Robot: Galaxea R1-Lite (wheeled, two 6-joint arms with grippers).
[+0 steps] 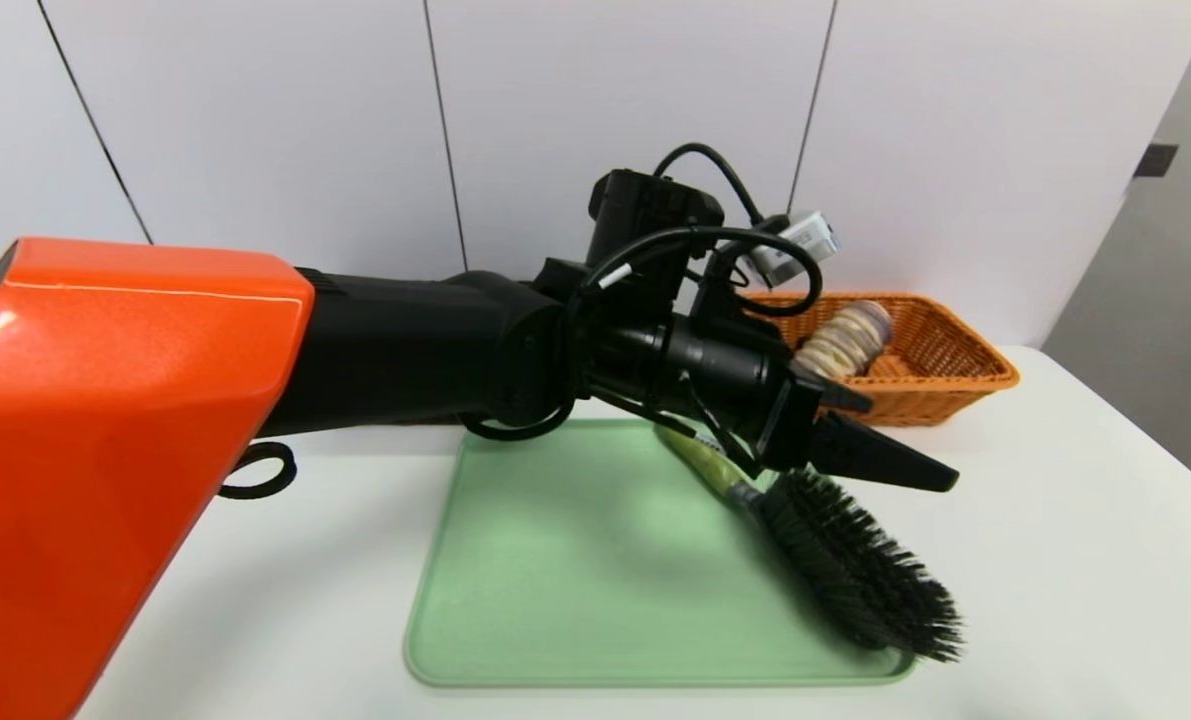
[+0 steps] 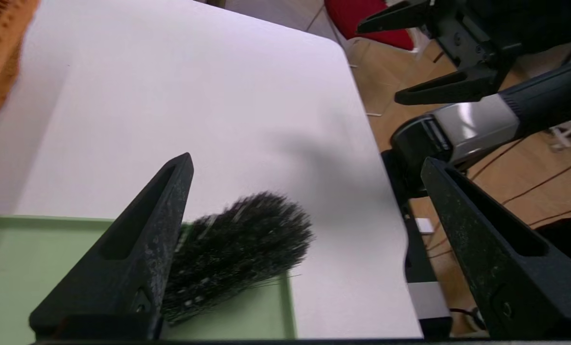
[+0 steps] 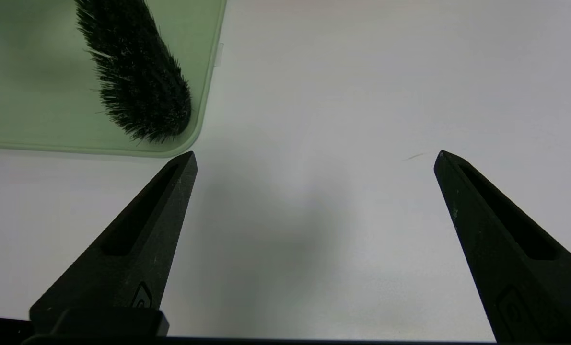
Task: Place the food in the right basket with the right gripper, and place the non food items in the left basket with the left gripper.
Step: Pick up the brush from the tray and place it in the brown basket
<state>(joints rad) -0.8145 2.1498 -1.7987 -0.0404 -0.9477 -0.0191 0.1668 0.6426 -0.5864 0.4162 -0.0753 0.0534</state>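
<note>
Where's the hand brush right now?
In the head view, the hand brush lies on the green mat's right part, bristles over the near-right corner, just below the left gripper.

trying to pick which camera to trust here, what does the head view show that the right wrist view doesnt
Only the head view shows the left gripper, open, above the brush's olive-green handle, and the orange basket with the striped roll in it.

Only the right wrist view shows the right gripper, open and empty over bare table.

Both show the black-bristled brush lying near a corner of the green mat on the white table.
</note>
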